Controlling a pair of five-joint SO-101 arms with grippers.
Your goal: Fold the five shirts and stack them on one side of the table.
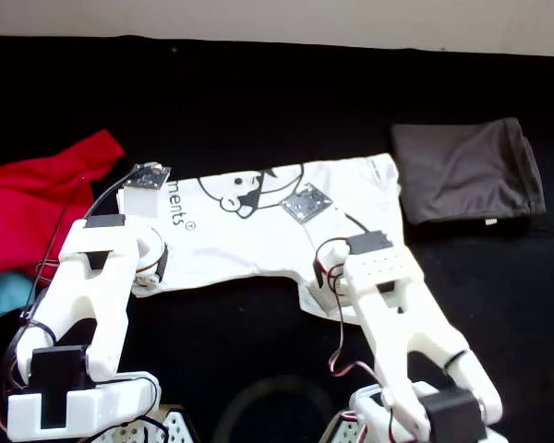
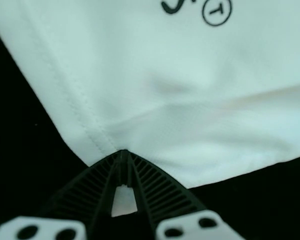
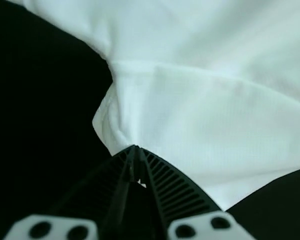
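Fold of the white shirt [image 1: 258,231] is judged to be in hand. It is laid flat at table [image 1: 258,92] centre, print up, hem toward 9 o'clock, lightly creased, one sleeve bunched at 5 o'clock. The left gripper [image 2: 122,155] is pinched closed on the near hem corner at 7 o'clock, the right gripper [image 3: 135,150] closed on the sleeve edge at 5 o'clock. Next move: the right gripper to be opened and its edge let go, the left gripper kept still on the table. The grey shirt [image 1: 466,171] is seen folded at 2 o'clock. The red shirt [image 1: 37,203] at 9 o'clock and the teal shirt [image 1: 0,295] at 8 o'clock are not yet folded.
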